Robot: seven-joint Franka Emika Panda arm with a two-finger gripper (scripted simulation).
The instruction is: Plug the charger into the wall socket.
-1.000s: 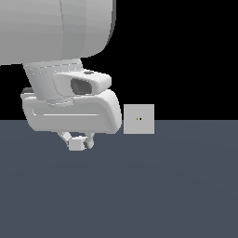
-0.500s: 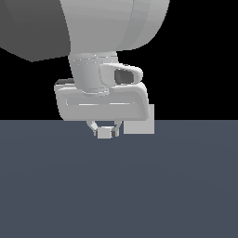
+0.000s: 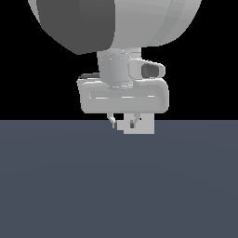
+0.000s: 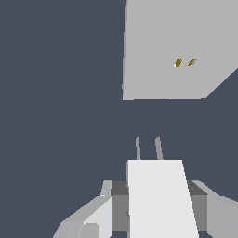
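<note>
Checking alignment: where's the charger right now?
The charger sits clamped in the claw, prongs pointing at the wall socket with a gap left. In the exterior view it overlaps the socket's left part.

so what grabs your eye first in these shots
In the exterior view the huge white arm fills the top, its gripper hanging in front of the socket. In the wrist view the charger sits between the fingers, two prongs aimed toward the socket's slots but apart.
</note>
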